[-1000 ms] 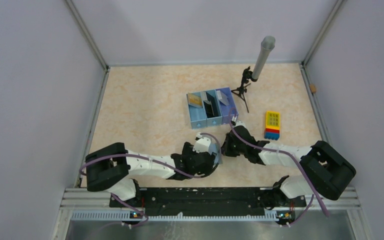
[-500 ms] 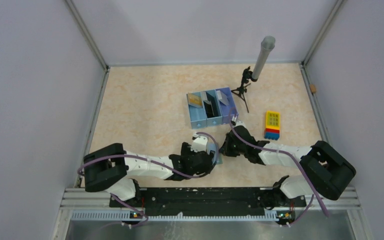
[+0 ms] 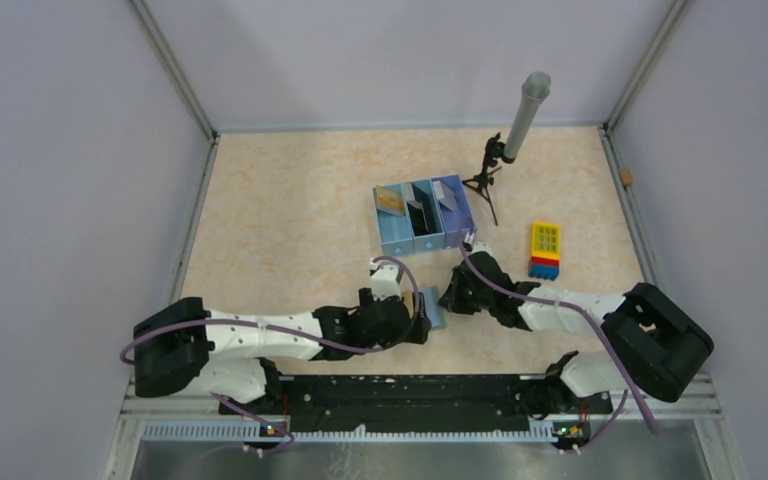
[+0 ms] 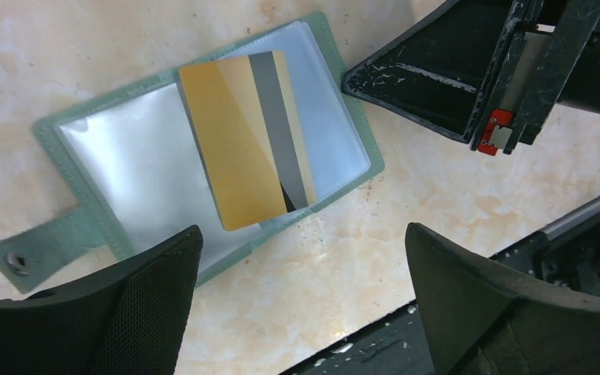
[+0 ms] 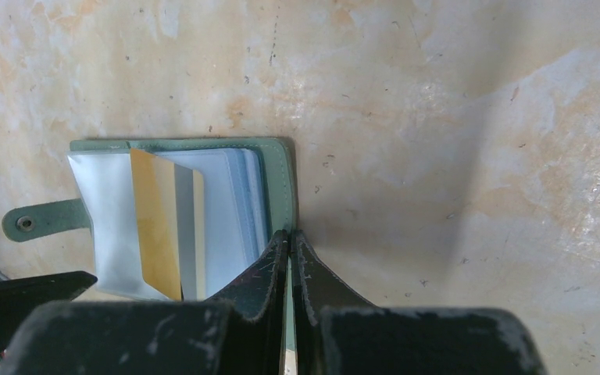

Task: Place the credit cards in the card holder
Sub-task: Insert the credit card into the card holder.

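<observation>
- The step in hand looks like seating a card. A gold card [image 4: 238, 144] with a grey stripe lies askew across the middle of the open card holder [image 4: 125, 160]. Whether it sits inside a clear sleeve or only on top, I cannot tell.
- The next move probably calls for squaring that card to a sleeve mouth and sliding it home while the holder is kept flat. More cards seem to wait in the blue tray [image 3: 400, 240] farther back.
- The left gripper [image 4: 303, 234] hovers over the holder with its fingers [image 4: 137, 312] spread as wide as they go. It holds nothing and touches nothing.
- The card holder [image 3: 436, 318] lies face up on the table near the front edge. It sits between the two grippers with its snap tab pointing away from the right one.
- The right gripper [image 5: 290, 238] has its fingers pressed fully together. Their tips meet the holder's green border, seemingly pinning it down. Whether they pinch the edge is unclear.
</observation>
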`<state>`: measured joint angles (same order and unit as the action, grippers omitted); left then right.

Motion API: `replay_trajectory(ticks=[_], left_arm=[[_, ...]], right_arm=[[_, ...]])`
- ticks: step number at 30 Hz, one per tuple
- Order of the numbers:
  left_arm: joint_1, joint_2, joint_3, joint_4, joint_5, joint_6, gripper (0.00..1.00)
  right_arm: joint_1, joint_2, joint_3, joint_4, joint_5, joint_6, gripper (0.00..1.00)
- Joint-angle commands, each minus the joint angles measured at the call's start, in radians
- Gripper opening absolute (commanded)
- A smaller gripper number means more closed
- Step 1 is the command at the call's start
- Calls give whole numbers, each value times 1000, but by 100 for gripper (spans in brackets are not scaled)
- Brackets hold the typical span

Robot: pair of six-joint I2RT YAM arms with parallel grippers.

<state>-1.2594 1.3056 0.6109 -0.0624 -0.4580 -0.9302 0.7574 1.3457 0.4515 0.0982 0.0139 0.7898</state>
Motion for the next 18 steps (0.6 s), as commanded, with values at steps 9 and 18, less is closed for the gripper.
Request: replay_trajectory(ticks=[9,18], left_arm=[[57,30,-45,55,138,-166,99],[76,74,-55,119,178,-162,99]], right_arm=[[10,-13,-24,-36,8,-3,0],[10,-5,-24,-26,4,-3,0]])
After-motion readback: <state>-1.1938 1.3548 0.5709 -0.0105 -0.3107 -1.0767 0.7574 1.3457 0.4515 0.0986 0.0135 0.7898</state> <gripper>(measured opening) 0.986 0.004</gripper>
